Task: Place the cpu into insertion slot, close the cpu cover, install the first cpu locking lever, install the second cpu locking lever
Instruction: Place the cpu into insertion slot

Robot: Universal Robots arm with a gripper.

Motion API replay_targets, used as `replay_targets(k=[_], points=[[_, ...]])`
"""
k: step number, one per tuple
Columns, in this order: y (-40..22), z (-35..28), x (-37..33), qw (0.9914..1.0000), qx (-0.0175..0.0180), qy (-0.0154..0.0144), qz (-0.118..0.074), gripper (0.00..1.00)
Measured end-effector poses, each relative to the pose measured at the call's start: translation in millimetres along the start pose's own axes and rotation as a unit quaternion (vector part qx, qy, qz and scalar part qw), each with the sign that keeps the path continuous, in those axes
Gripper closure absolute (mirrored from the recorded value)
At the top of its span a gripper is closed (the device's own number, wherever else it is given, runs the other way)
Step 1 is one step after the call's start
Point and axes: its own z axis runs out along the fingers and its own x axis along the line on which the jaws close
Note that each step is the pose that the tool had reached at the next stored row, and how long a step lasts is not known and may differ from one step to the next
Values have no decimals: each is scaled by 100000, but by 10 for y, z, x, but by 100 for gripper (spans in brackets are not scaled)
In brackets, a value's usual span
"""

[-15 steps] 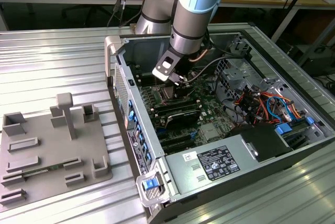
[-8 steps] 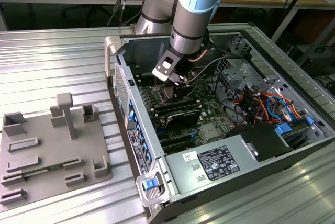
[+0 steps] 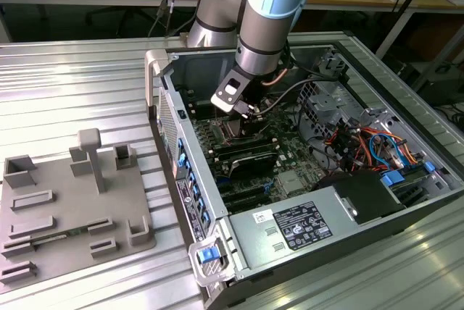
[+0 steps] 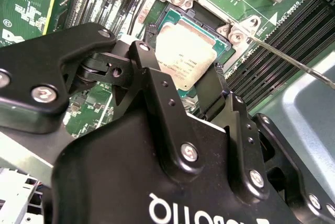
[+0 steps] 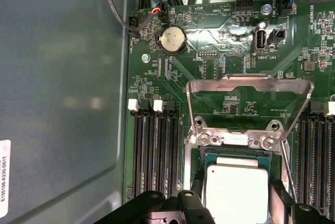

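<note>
Second wrist view, nearest first: matte black tool (image 4: pixel 180 72) clamped on two opposite edges of the cpu (image 4: pixel 186 51), flat, square, brushed silver-grey. Directly beneath, the insertion slot (image 4: pixel 205 25), dark with a silvery rim. Placing step apparently in hand; calls for level, square seating. Beyond, in the first wrist view, thin steel cpu cover (image 5: pixel 246 81) standing open against green motherboard (image 5: pixel 220 35).

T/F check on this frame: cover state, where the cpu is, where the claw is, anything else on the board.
1. The cpu cover stands raised open. True.
2. The cpu lies on the grey tray outside the case. False: it sits at the insertion slot.
3. The claw is over the power supply. False: it is at the cpu.
4. A coin cell battery sits on the motherboard. True.
</note>
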Motion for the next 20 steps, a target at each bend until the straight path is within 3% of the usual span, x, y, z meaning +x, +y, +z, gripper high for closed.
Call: replay_targets(k=[12,20], points=[[18,21,0,100000,6,-17,198,45],[-14,39,0,100000,14,-14,284,45]])
